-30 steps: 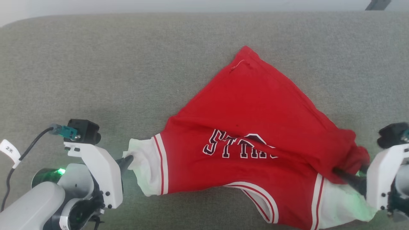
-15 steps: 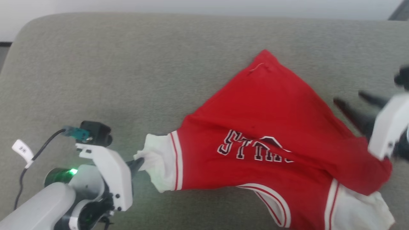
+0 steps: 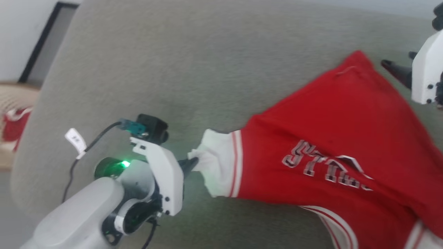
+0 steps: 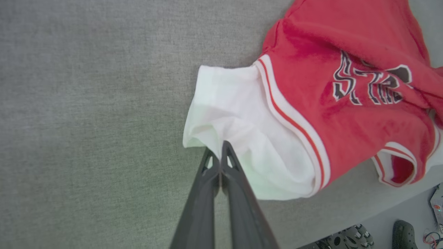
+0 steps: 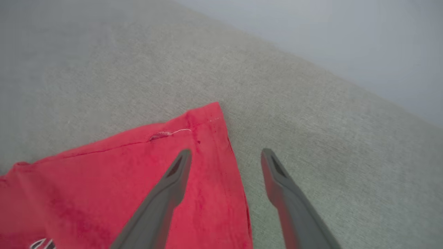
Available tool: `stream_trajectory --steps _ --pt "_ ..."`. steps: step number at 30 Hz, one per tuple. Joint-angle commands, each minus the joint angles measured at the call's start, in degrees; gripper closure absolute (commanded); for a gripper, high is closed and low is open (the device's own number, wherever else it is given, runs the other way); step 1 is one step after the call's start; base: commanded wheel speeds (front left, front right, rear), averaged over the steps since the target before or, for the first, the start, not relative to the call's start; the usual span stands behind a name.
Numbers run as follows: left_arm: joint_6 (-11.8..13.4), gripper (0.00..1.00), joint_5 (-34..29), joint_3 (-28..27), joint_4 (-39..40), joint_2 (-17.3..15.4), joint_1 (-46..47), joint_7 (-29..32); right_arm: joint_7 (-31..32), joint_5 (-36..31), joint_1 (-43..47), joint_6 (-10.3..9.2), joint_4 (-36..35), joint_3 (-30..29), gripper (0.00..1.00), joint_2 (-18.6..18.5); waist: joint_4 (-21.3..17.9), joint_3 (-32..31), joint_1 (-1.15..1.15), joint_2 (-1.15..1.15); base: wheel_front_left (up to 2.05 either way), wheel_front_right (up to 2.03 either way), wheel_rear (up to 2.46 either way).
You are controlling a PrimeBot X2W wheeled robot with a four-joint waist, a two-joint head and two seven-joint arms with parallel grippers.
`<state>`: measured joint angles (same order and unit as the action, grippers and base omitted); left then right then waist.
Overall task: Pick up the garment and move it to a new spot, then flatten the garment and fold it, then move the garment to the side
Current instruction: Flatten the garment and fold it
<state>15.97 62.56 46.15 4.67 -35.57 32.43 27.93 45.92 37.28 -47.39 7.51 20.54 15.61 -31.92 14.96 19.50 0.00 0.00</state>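
Note:
The garment [image 3: 332,128], a red jersey with white sleeves and black lettering, lies crumpled on the grey cushion [image 3: 207,69]. My left gripper [image 3: 192,162] is shut on the edge of its white sleeve [image 3: 218,169]. The left wrist view shows the closed fingertips [image 4: 225,152] pinching the sleeve's hem [image 4: 238,121]. My right gripper [image 3: 398,64] hangs open at the upper right, beside the garment's far red corner [image 3: 356,60]. In the right wrist view its two fingers [image 5: 178,169] straddle that corner's edge [image 5: 207,138] from above, with nothing between them.
The cushion's left edge falls away to a pale chair with something red on it. A dark strip runs along the foot of the wall behind it. The left wrist view shows floor and a pair of dark shoes [image 4: 403,233] past the cushion's near edge.
The camera has swung left, shifting the whole picture right. My right gripper has left the bunched fabric by the right sleeve and moved to the far corner. The left gripper still pinches the sleeve.

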Motion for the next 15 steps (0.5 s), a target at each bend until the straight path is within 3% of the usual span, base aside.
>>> stream_trajectory --steps 1,7,12,13,14,15 --pt "-0.81 1.0 -0.95 0.44 -1.01 1.25 1.41 -0.41 0.96 0.82 -2.25 -0.03 3.13 2.7 0.0 -1.03 3.91 2.63 0.0 0.0 0.0 0.0 0.0" --pt "-2.55 1.0 -1.29 1.16 -3.24 3.71 2.71 -1.29 4.39 2.72 -6.28 -0.04 11.53 9.27 0.0 -2.82 6.75 4.57 0.0 0.0 0.0 0.0 0.0" --pt "-3.64 1.0 -0.89 1.27 -5.38 5.22 3.26 -1.98 11.6 6.55 -4.58 -0.03 18.81 15.63 0.0 -2.79 7.94 5.45 0.0 0.0 0.0 0.0 0.0" --pt "-3.7 1.0 -0.94 1.26 -5.84 5.26 3.32 -2.14 13.21 7.62 -4.01 -0.02 19.58 16.7 0.11 -2.49 7.98 5.52 0.0 0.0 0.0 0.0 0.0" --pt "-3.88 1.0 -1.02 1.26 -6.22 5.31 3.41 -2.24 13.95 8.37 -3.81 -0.02 20.1 17.34 0.65 -2.33 7.93 5.56 0.0 0.0 0.0 0.0 0.0" --pt "-4.04 1.0 -0.83 1.08 -6.54 5.4 3.53 -2.3 14.28 8.76 -4.11 -0.02 20.36 17.79 1.0 -2.53 7.82 5.59 0.0 0.0 0.0 0.0 0.0"
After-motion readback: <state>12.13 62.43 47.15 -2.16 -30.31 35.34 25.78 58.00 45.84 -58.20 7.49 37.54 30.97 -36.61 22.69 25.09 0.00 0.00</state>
